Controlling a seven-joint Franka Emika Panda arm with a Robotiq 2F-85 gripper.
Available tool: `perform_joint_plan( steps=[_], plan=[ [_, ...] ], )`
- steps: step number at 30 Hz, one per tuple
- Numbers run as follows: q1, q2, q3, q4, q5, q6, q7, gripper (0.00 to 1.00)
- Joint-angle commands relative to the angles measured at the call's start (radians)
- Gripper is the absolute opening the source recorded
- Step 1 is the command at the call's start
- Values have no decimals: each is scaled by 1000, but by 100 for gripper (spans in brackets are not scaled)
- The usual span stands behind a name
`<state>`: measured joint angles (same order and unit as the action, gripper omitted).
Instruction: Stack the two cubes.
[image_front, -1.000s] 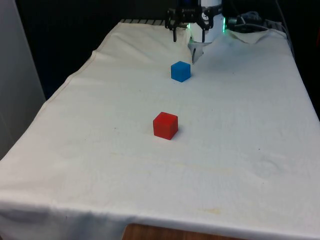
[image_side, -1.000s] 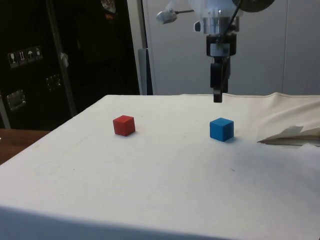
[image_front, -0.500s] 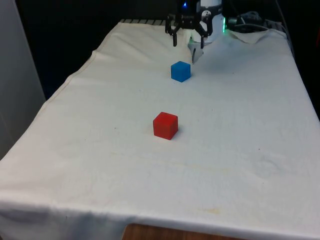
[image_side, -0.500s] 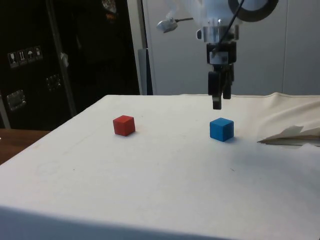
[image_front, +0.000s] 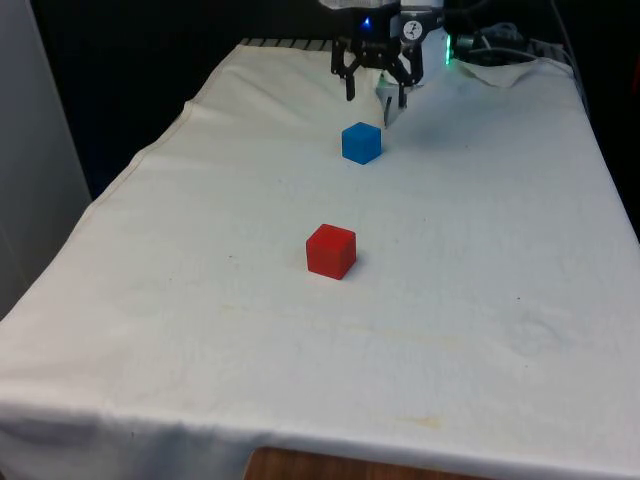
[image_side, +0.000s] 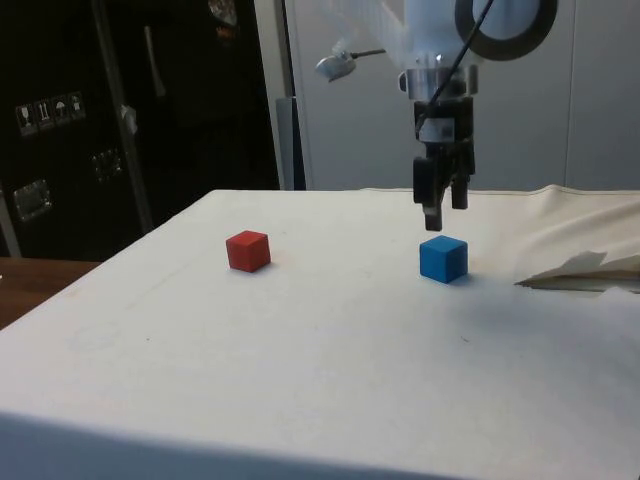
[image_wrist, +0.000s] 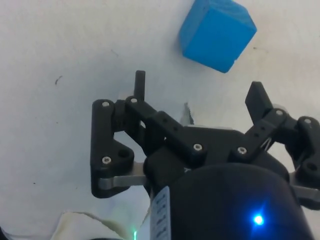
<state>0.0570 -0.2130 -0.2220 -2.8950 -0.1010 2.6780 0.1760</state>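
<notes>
No readable labels or writing on either cube. Red cube (image_front: 331, 251) sits mid-worktop (image_front: 200, 330), front view's left of and well apart from blue cube (image_front: 361, 143), which sits nearer the far end. Gripper (image_front: 375, 92) hangs just above the blue cube, slightly behind it, fingers spread wide, holding nothing. Arm is cut off at the frame top. Crumpled cloth (image_side: 585, 268) lies beside the blue cube.

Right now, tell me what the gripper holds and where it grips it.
Nothing. The gripper hangs open above the blue cube, not touching it.
</notes>
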Motion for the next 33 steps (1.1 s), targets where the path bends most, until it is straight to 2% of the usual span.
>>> perform_joint_plan(
  steps=[1, 4, 5, 6, 12, 15, 16, 23, 24, 25, 31, 32, 33],
  plan=[
    [-4, 9, 2, -2, -2, 20, 18, 100],
    [-4, 22, 2, -2, -2, 32, 38, 100],
    [0, 20, 0, 0, 0, 19, 35, 100],
    [-4, 31, 2, -2, -2, 42, 51, 100],
    [-2, 66, 1, -3, -1, 96, 88, 100],
    [0, 74, 0, -1, 0, 97, 91, 100],
    [-2, 82, 1, -5, -1, 125, 102, 100],
    [-4, 133, 1, -9, -7, 208, 140, 100],
    [0, 124, 0, -8, 0, 183, 128, 100],
    [-5, 140, 1, -10, -7, 219, 145, 100],
    [-6, 186, -1, -12, -13, 288, 176, 100],
    [-7, 192, -2, -12, -14, 295, 179, 100],
    [0, 182, 0, -13, 0, 273, 166, 100]
  ],
)
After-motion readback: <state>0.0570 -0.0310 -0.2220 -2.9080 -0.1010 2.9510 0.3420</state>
